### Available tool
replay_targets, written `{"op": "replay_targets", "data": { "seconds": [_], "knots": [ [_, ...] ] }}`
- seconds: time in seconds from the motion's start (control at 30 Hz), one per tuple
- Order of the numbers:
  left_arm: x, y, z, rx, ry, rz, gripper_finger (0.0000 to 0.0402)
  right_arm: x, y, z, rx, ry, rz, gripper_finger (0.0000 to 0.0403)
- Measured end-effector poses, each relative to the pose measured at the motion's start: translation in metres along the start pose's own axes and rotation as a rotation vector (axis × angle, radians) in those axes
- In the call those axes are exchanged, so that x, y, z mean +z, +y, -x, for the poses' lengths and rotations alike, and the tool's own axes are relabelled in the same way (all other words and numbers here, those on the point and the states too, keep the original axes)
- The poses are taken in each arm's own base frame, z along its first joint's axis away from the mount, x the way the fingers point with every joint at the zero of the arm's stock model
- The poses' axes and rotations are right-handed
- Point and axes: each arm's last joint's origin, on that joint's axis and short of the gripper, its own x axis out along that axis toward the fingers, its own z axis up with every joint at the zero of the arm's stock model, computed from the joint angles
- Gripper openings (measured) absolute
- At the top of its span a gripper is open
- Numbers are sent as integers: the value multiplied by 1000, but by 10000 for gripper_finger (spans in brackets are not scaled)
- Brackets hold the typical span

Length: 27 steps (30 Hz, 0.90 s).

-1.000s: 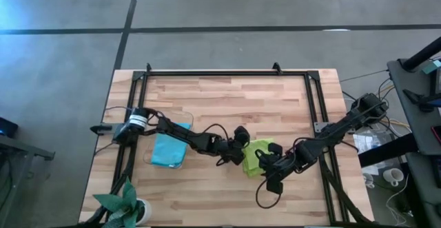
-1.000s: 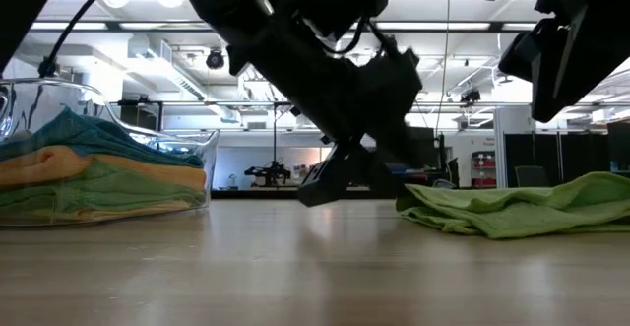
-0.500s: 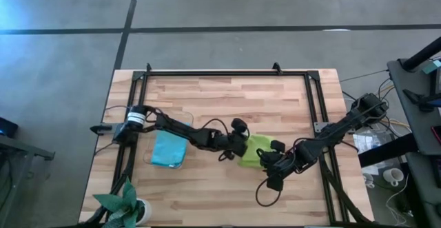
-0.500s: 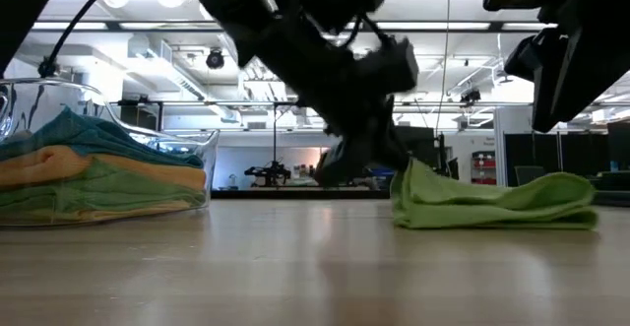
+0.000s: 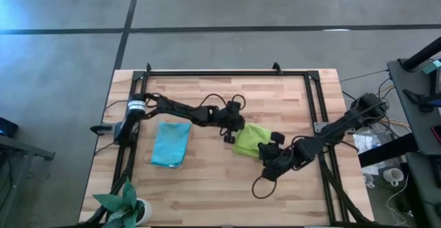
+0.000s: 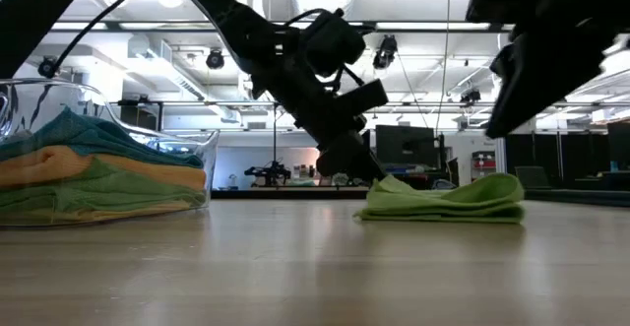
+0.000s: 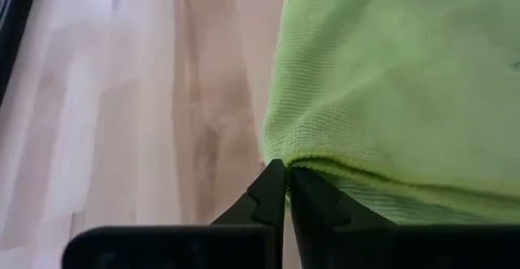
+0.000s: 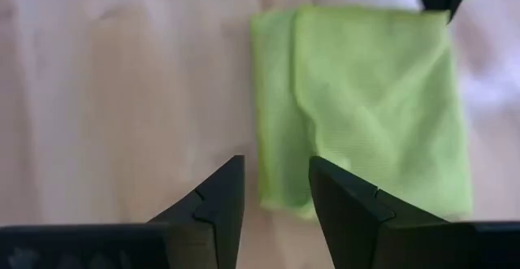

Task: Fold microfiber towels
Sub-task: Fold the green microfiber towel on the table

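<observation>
A lime green towel (image 5: pixel 249 140) lies folded in a flat bundle on the wooden table (image 5: pixel 227 94), right of centre. My left gripper (image 5: pixel 229 133) sits shut at its left far corner; the low view shows it slanting down to the towel (image 6: pixel 443 200). My right gripper (image 8: pixel 276 196) hovers open just near and right of the towel (image 8: pixel 366 106), touching nothing. More folded towels, a blue one (image 5: pixel 171 144) on top, lie stacked in a clear container (image 6: pixel 202 163) at the left. My left gripper has its shut tips at one corner of the lime green towel (image 7: pixel 278 157), where the folded edge ends. The fingers slant down from the table's left. The towel lies flat on the table. How many layers are between the tips is hidden.
A potted plant (image 5: pixel 124 204) stands at the near left corner. A black frame (image 5: pixel 227 71) runs along the table's far edge and sides. Bare wood lies far of the towel and along the near edge.
My left gripper has shut at the towel's left edge, rolled, and gone toward the table's far edge. The towel has gone with it, from a loose crumpled spread to a compact folded bundle lying flat. My right gripper has stayed open.
</observation>
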Motion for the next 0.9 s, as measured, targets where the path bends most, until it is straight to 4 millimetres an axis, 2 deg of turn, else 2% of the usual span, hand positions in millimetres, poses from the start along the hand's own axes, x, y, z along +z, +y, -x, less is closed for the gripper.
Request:
{"op": "replay_targets", "data": {
  "seconds": [0.27,0.4,0.5,0.63,0.73,0.9],
  "knots": [
    [-10,0,-3,-42,10,4,0,18,-21,-33,-4,-196,-157,137],
    [-23,0,-5,-42,40,30,0,22,-13,-56,2,-233,-40,137],
    [-29,2,-5,-40,54,70,0,20,-7,-80,-37,-175,40,137],
    [-32,1,-6,-47,54,79,0,28,0,-102,-91,-148,87,137],
    [-32,1,-5,-48,57,87,0,37,3,-109,-114,-150,80,136],
    [-34,0,-5,-51,62,103,0,48,0,-107,-141,-128,36,135]
  ]
}}
